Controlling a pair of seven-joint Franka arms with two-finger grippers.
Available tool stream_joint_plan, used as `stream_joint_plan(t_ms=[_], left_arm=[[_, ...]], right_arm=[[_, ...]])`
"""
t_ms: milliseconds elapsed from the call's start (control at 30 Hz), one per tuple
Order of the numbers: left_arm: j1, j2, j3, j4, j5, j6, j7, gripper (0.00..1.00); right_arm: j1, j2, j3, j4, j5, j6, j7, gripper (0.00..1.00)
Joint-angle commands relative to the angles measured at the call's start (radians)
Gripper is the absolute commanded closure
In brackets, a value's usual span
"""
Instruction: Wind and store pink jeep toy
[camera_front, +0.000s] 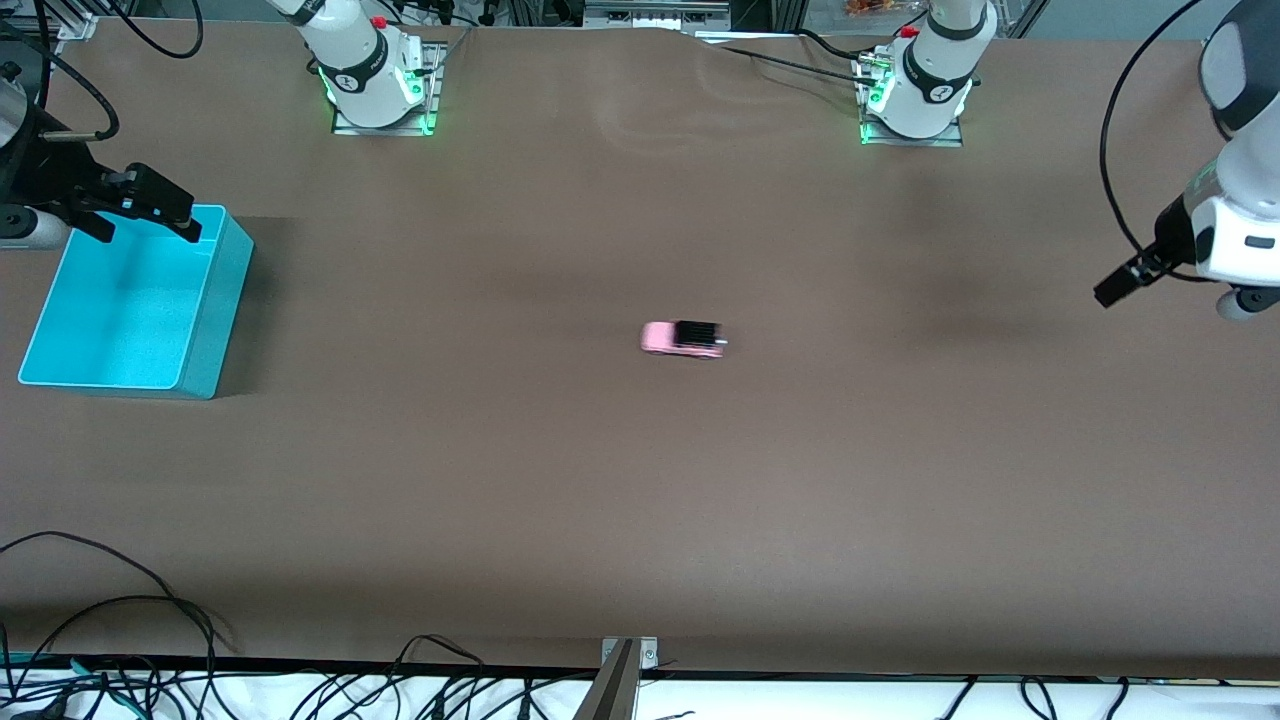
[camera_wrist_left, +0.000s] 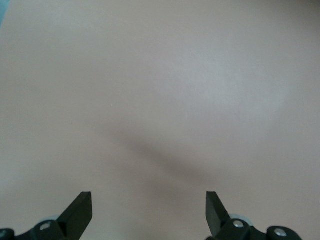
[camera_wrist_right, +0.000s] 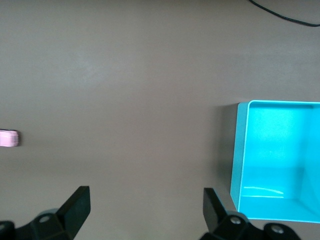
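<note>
Pink jeep toy (camera_front: 683, 339): sits on its wheels mid-table, roughly centred btwn the two arm bases, well apart from everything else. Black roof panel up. Looks slightly smeared in front view, so possibly rolling; can't confirm. Just a pink sliver at frame edge in right wrist view (camera_wrist_right: 9, 138).

Turquoise bin (camera_front: 135, 300): at right arm's end of table, open top, looks empty. Well apart from jeep.

Right end effector (camera_front: 150, 207): hangs over the bin's rim on the edge nearest the arm bases, fingers spread wide per wrist view (camera_wrist_right: 145, 206), holding nothing. Bin (camera_wrist_right: 277, 160) partly under it.

Left end effector (camera_front: 1120, 282): up over left arm's end of table, nowhere near jeep. Fingers spread (camera_wrist_left: 149, 207), nothing btwn them; only bare table below.

Step in hand, as judged: toy untouched by either arm and not in bin, so storing not yet done. Whether winding is done, can't tell from here.

Next move prob. calls for: one arm over to table centre, come down w/ fingers straddling the narrow body, pinch across the sides. Toy tiny and on wheels, so may scoot if nudged off-centre. Then carry to bin, release inside.
</note>
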Motion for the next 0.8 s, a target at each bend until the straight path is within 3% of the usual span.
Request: stream_joint_plan(t_ms=[0,467,633,767], left_arm=[[-0.021,0.0,0.019,0.119,-0.064,-0.148,0.229,0.0],[-0.165,-0.002,0.083,0.234,-0.126,-0.278,0.307,0.0],[-0.136,0.006,0.09,0.263,-0.234,-0.287,0.318,0.0],[-0.122,0.015,0.088,0.285,-0.25,-0.287,0.309,0.0]], right_arm=[[0.001,-0.014,-0.005,-0.014,0.01,-0.003,-0.001,0.0],[0.001,-0.013,-0.011,-0.014,0.01,-0.003,-0.001,0.0],[0.002,-0.013,-0.011,-0.014,0.01,-0.003,-0.001,0.0],[0.001,-0.013,-0.011,-0.014,0.01,-0.003,-0.001,0.0]])
